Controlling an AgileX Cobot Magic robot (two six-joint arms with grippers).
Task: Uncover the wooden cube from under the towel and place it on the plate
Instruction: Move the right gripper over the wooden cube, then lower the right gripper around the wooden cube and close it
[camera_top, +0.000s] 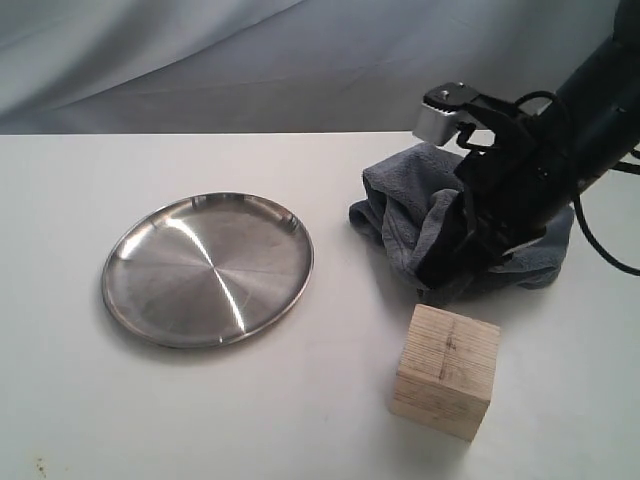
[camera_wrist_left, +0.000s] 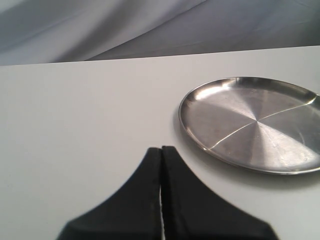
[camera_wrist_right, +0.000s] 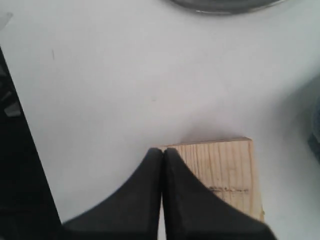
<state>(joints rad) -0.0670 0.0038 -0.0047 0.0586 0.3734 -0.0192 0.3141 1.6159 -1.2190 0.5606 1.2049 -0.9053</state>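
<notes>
The wooden cube (camera_top: 446, 371) stands uncovered on the white table at the front right, grain lines showing. Just behind it the grey-blue towel (camera_top: 405, 205) lies bunched in a heap. My right gripper (camera_top: 432, 283) reaches down in front of the heap, fingers pressed together with nothing between them. In the right wrist view its tips (camera_wrist_right: 163, 150) hang over one edge of the cube (camera_wrist_right: 227, 167). The empty silver plate (camera_top: 208, 268) lies to the cube's left. My left gripper (camera_wrist_left: 161, 148) is shut and empty, hovering over bare table beside the plate (camera_wrist_left: 252, 122); it is out of the exterior view.
A grey draped backdrop (camera_top: 250, 60) hangs behind the table's far edge. The right arm's black body and cables (camera_top: 590, 120) lean over the towel from the right. A dark strip (camera_wrist_right: 15, 150) borders the table in the right wrist view.
</notes>
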